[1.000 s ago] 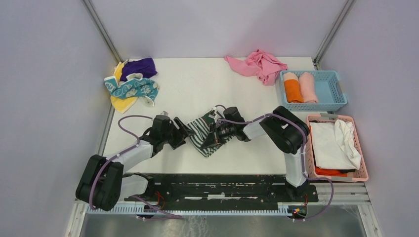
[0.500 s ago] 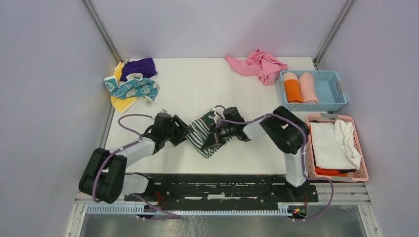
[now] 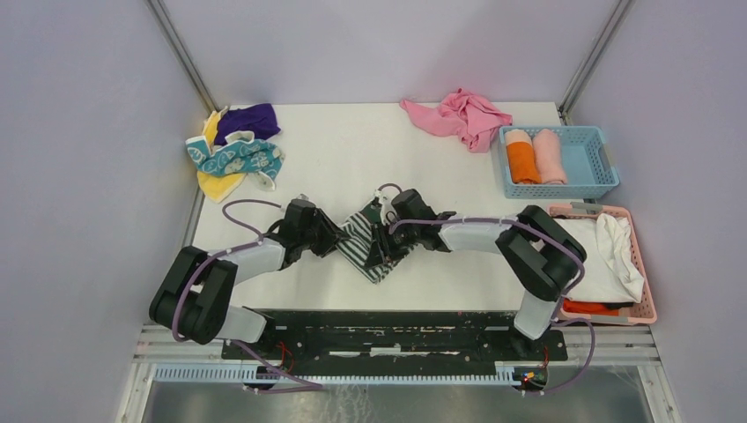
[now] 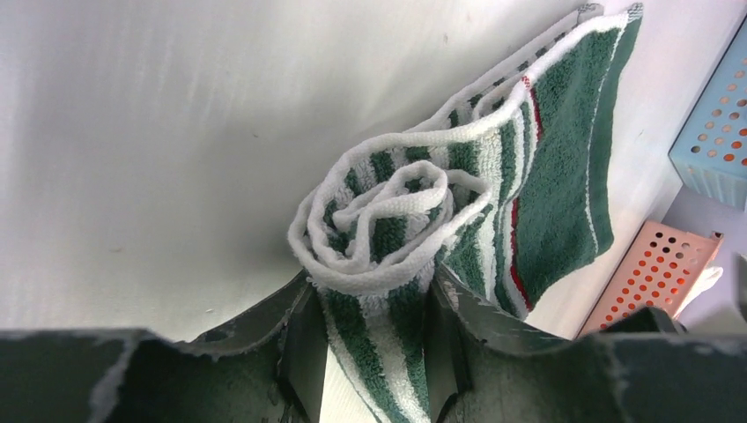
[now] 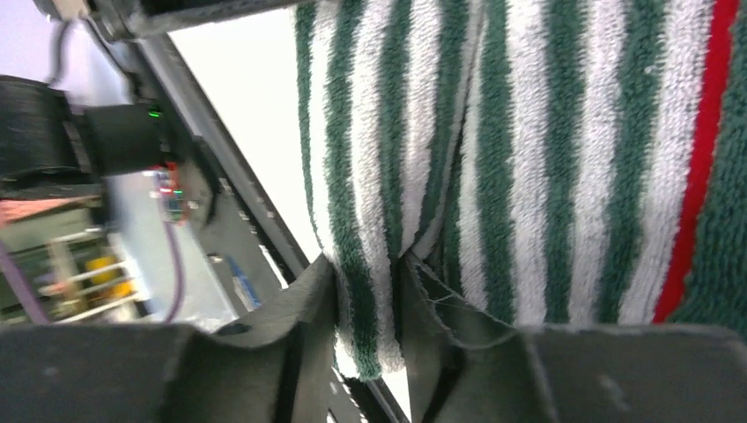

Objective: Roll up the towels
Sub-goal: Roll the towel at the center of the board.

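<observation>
A green-and-white striped towel (image 3: pixel 361 234) with a red stripe lies partly rolled at the table's near middle. My left gripper (image 3: pixel 339 240) is at its left end. In the left wrist view the rolled end (image 4: pixel 388 207) sits between the fingers, and the left gripper (image 4: pixel 370 295) is closing on it. My right gripper (image 3: pixel 380 245) is at the towel's right side. The right wrist view shows a hanging edge of the towel (image 5: pixel 370 256) loose between the slightly parted fingers of the right gripper (image 5: pixel 366 278). Teal (image 3: pixel 236 159), yellow (image 3: pixel 214 183) and purple (image 3: pixel 248 119) towels lie heaped at the far left.
A pink cloth (image 3: pixel 460 115) lies crumpled at the far edge. The blue basket (image 3: pixel 608 159) at the right holds an orange roll (image 3: pixel 522 160) and a pink roll (image 3: pixel 549 155). Nearer, a pink basket (image 3: pixel 647 295) holds white fabric (image 3: pixel 599 256).
My left gripper stayed at the towel's rolled end and partly closed on it. The right jaws eased apart on the towel's edge, and the right arm's elbow swung to the right.
</observation>
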You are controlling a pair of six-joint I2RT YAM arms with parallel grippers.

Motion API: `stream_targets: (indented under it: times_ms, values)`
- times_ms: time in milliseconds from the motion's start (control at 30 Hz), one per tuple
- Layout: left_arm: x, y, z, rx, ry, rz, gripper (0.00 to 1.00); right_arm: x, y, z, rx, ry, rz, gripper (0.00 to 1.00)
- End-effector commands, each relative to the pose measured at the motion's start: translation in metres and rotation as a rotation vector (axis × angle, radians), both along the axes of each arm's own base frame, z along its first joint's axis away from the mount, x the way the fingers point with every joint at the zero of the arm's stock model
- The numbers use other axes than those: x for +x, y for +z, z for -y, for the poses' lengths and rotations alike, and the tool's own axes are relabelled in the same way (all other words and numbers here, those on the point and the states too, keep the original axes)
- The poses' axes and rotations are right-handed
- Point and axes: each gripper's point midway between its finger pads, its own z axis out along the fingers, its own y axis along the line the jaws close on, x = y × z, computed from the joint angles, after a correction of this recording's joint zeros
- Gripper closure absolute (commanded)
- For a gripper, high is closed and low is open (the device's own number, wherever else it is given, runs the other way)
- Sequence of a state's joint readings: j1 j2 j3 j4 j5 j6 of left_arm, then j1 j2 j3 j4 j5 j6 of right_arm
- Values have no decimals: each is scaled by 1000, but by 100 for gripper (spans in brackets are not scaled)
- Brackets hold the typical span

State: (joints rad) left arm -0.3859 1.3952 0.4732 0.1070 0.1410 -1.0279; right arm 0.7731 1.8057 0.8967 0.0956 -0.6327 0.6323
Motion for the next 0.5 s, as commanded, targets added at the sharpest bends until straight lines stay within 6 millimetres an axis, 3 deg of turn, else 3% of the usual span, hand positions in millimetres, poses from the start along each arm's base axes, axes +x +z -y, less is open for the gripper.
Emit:
stream_targets:
  times_ms: [0,167,300,400,467]
  values:
    - [-26,-34,-18,154,-17,-114,56,-5,4,33,-297,35,263,57]
    - [-26,-29,-18,167,-13,-102,57,4,49,44,-485,4,657,32]
    - [-26,-28,-17,168,-11,-106,56,-1,83,32,-535,10,895,27]
    - [-28,-30,-17,169,-12,-111,56,-9,89,15,-577,53,1006,27]
    - [-28,-29,-17,168,-11,-111,56,-13,80,5,-629,91,1060,28]
